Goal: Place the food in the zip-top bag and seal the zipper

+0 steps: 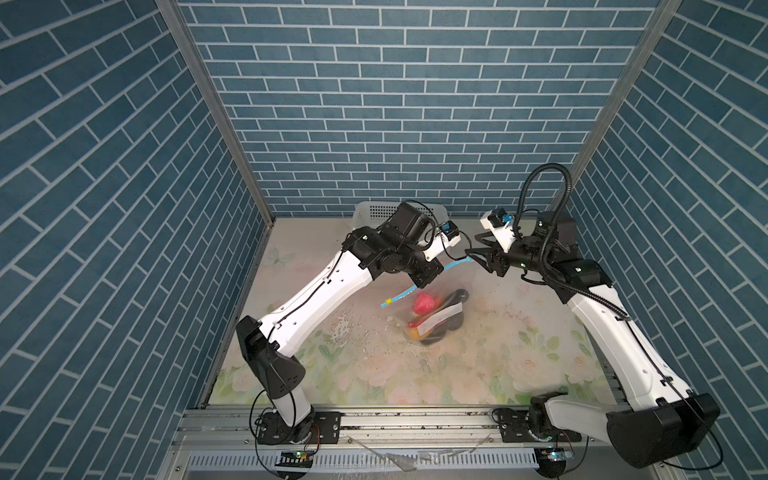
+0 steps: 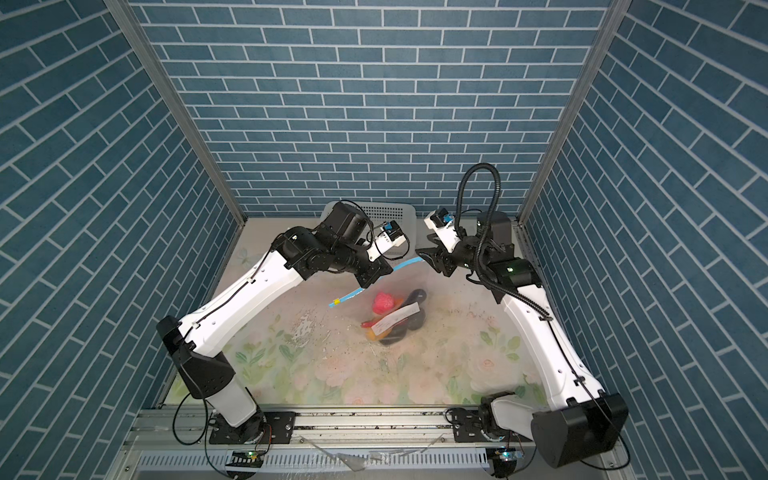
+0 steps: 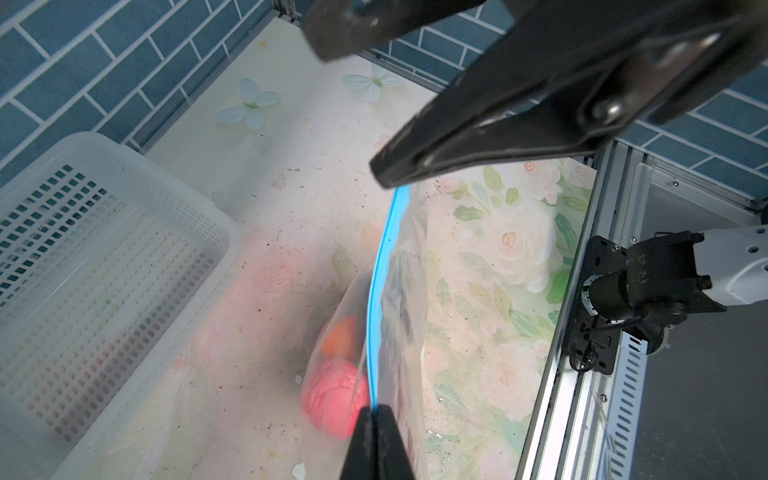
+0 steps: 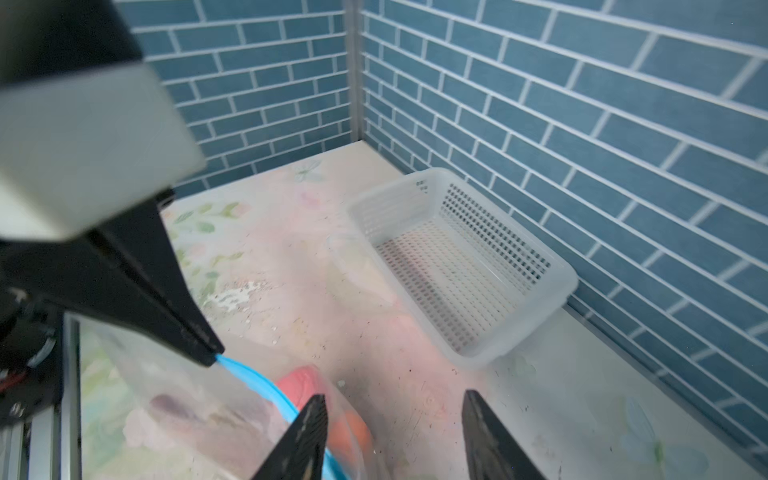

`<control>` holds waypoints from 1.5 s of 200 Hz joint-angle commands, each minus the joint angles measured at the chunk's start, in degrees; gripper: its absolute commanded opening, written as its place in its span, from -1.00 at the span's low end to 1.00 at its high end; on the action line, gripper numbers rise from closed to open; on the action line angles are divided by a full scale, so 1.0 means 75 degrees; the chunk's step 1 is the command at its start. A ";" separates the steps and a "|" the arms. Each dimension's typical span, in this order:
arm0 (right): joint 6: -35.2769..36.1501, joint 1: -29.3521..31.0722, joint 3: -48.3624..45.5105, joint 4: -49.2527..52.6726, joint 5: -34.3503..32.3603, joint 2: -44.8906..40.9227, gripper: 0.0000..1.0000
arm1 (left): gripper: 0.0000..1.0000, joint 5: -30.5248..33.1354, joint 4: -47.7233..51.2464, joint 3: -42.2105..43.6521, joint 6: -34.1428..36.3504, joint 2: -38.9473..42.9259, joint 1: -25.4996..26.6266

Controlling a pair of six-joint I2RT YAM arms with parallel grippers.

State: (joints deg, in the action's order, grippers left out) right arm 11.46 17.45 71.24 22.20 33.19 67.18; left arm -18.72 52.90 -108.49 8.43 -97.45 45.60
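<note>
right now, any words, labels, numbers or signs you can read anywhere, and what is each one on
No text can be read in any view.
On the white label stuck to the zip-top bag: any print is too small to read.
On the bag wall in the left wrist view, dark print: blurred, unreadable.
On the left arm, a small white mark: too small to read.

Floral table (image 1: 498,365) holds basket (image 1: 374,210) and zip-top bag (image 1: 438,323).
</note>
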 commanded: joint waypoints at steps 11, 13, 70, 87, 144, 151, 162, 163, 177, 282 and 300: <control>-0.3772 0.0431 -0.1111 -0.1040 -0.1705 -0.1015 0.15 | -1.00 -0.0160 -0.0025 -0.0137 -0.0469 -0.0133 -0.0045; -0.3914 0.0454 -0.1156 -0.0959 -0.1853 -0.1077 0.14 | -1.00 -0.0125 -0.0006 -0.0154 -0.0500 -0.0132 -0.0045; -0.8209 0.0497 -0.2168 -0.0389 -0.3038 -0.1981 0.09 | -1.00 0.0485 0.0274 -0.0790 -0.1744 -0.0315 0.0127; -0.8285 0.0414 -0.2063 0.0123 -0.2979 -0.1773 0.10 | -1.00 0.0617 0.0351 -0.1027 -0.2463 -0.0450 0.0201; -0.8096 0.0100 -0.2993 -0.0615 -0.3581 -0.2417 0.12 | -1.00 0.1482 -0.0325 -0.1150 -0.4899 -0.0394 0.0584; -0.8055 0.0077 -0.3017 -0.0650 -0.3582 -0.2398 0.13 | -1.00 0.1618 -0.0555 -0.1104 -0.5169 -0.0329 0.0639; -0.7981 0.0042 -0.2957 -0.0541 -0.3644 -0.2312 0.14 | -1.00 0.2001 -0.0824 -0.1047 -0.5533 -0.0239 0.0749; -0.7978 0.0035 -0.2947 -0.0526 -0.3648 -0.2300 0.14 | -1.00 0.2038 -0.0845 -0.1043 -0.5560 -0.0226 0.0768; -0.7928 -0.0038 -0.2724 -0.0125 -0.3848 -0.2133 0.15 | -1.00 0.2321 -0.1200 -0.1010 -0.5864 -0.0144 0.0936; -0.6974 -0.0632 -0.2033 0.1213 -0.5072 -0.2840 0.19 | -1.00 0.3345 -0.1774 -0.3253 -0.7810 -0.1934 0.2224; -0.6733 -0.0717 -0.1935 0.1377 -0.5211 -0.3014 0.20 | -1.00 0.3047 -0.1953 -0.3583 -0.8408 -0.2409 0.2368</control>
State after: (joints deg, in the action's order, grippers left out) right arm -42.81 12.91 53.34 29.58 -3.01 46.44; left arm 4.38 41.56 -131.46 -49.54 -112.25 61.43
